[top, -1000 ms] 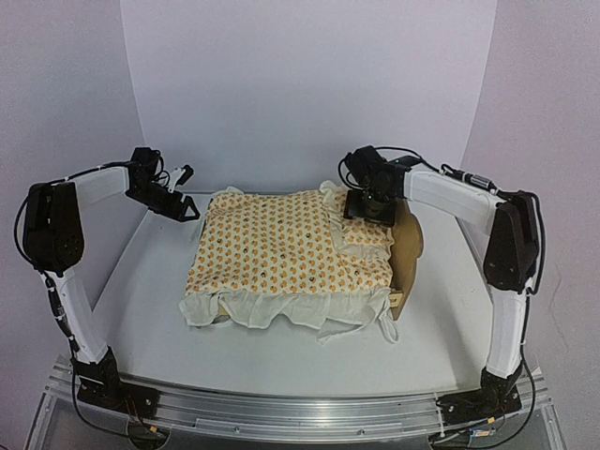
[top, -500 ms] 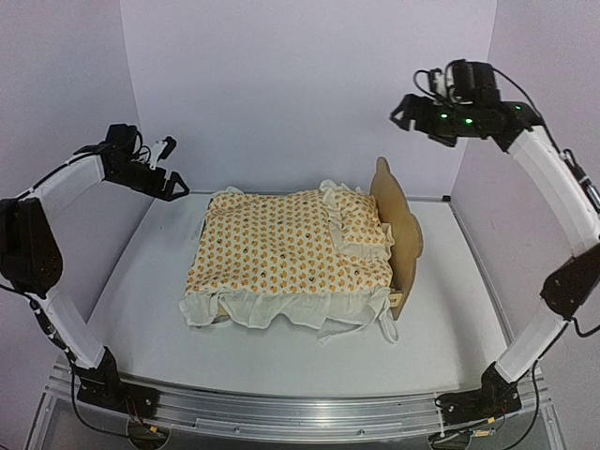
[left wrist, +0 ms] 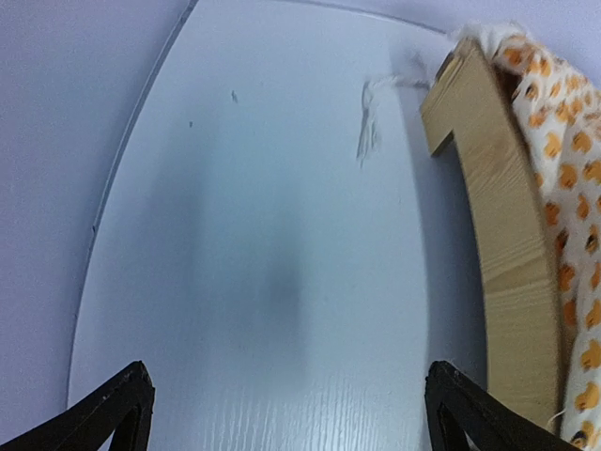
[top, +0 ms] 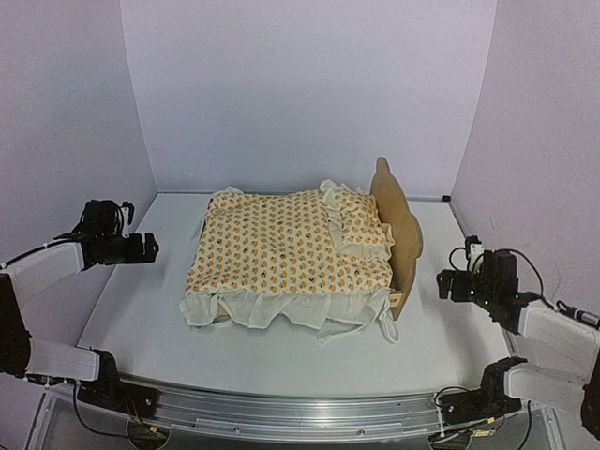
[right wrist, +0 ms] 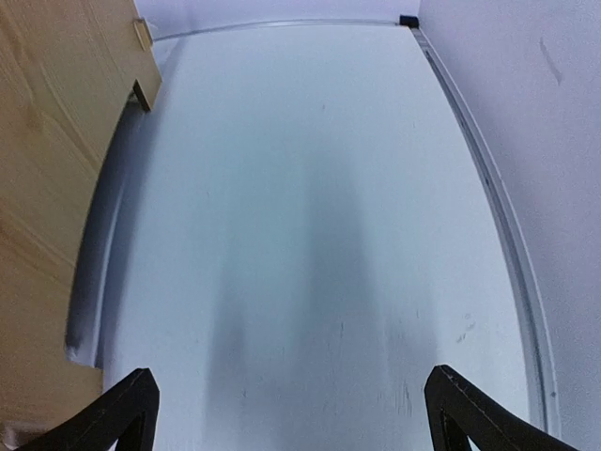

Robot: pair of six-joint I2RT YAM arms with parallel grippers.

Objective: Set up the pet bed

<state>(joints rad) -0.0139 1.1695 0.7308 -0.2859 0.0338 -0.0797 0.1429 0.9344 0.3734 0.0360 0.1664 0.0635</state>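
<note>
The light plywood pet bed with scalloped headboard point(top: 400, 221) stands centred on the white desk point(top: 141, 309). It holds an orange-patterned ruffled mattress cushion point(top: 281, 248) and a matching small pillow point(top: 362, 231). The left claw point(top: 148, 249) and right claw point(top: 446, 283) are released and empty.

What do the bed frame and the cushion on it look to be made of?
Pet bed frame: apparently unfinished light plywood; straight grain shows on its matte face. Mattress cushion: soft cloth, likely cotton, orange-printed, with a limp white ruffle.
</note>
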